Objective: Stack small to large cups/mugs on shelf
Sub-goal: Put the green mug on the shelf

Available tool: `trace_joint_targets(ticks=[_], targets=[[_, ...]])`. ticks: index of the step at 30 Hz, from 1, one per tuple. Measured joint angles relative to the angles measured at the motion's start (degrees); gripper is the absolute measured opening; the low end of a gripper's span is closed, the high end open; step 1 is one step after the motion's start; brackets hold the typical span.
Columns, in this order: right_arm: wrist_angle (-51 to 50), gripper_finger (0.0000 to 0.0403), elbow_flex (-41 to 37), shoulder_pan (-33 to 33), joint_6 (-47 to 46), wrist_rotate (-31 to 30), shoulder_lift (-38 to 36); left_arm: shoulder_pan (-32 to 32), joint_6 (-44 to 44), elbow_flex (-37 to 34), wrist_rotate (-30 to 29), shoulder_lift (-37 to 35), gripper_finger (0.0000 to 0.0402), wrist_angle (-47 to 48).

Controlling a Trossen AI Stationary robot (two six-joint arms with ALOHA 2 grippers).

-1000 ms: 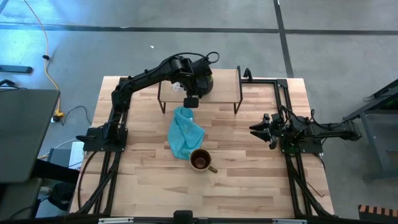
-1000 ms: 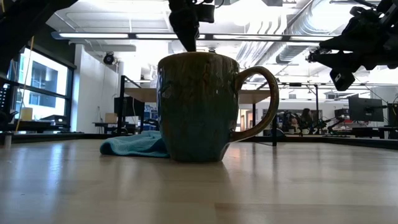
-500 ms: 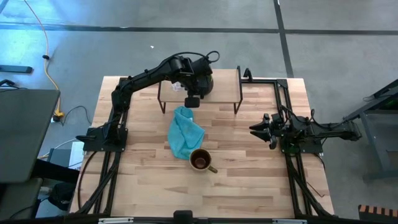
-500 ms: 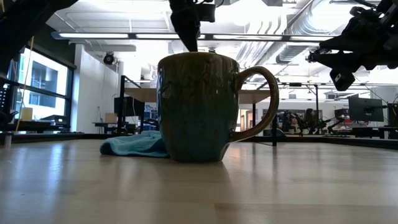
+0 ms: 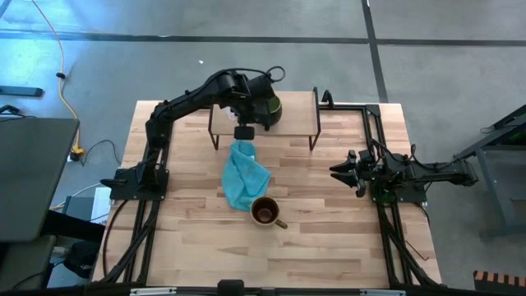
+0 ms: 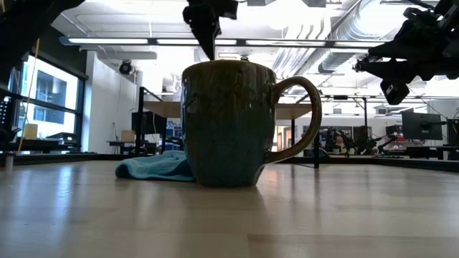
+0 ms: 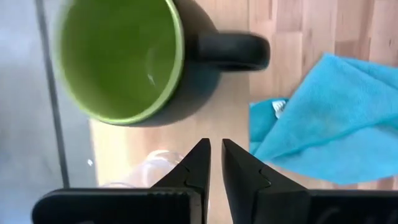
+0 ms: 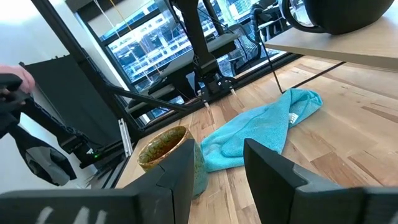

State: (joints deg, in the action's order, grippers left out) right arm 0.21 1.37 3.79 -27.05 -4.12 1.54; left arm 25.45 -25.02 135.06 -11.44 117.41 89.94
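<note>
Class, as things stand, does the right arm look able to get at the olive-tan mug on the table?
Probably yes: the right gripper is open, the olive-tan mug stands uncovered, and bare tabletop lies between them.

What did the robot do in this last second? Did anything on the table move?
The left gripper drew back from the dark mug with green inside on the shelf, shifting toward the left side of the table, so the mug's green inside now shows from above. Its fingers are nearly together and hold nothing. The olive-tan mug, the teal cloth and the right gripper stayed as they were.
</note>
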Motion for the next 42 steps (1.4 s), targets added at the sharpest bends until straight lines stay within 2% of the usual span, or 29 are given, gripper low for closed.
trace_joint_targets(ticks=[8,14,20,26,31,35,39,42], targets=[[0.00,0.0128,0.00,0.00,0.06,-0.05,-0.02,0.00,-5.27,-0.04,-1.04,-1.69,0.0051,-2.91],[0.00,0.0128,0.01,0.00,-0.45,-0.07,-0.02,0.00,-2.74,-0.13,-3.27,-2.19,0.0077,-2.18],[-0.02,0.0128,0.00,0.01,-2.54,-0.01,-0.02,0.02,1.11,-0.06,-3.13,-6.47,0.0097,-0.80],[-0.04,0.0128,0.00,0.00,0.94,-1.37,-0.02,0.04,-8.41,-0.04,-1.95,-8.31,0.0101,-8.56],[-0.02,0.0128,0.00,0.00,-0.75,-2.06,-0.02,0.04,-13.33,-0.94,-0.23,-6.71,0.0102,-10.33],[0.24,0.0128,0.00,0.00,-5.71,-0.22,0.00,-0.13,-7.23,-1.09,1.55,-5.23,0.0102,-6.26],[0.87,0.0128,0.00,0.01,-7.96,4.49,0.07,-1.84,2.95,-1.05,7.54,-6.15,0.0102,-0.96],[1.45,0.0128,0.00,0.02,-6.69,4.85,0.32,-4.97,8.56,-1.02,11.54,-7.89,0.0102,-0.02]])
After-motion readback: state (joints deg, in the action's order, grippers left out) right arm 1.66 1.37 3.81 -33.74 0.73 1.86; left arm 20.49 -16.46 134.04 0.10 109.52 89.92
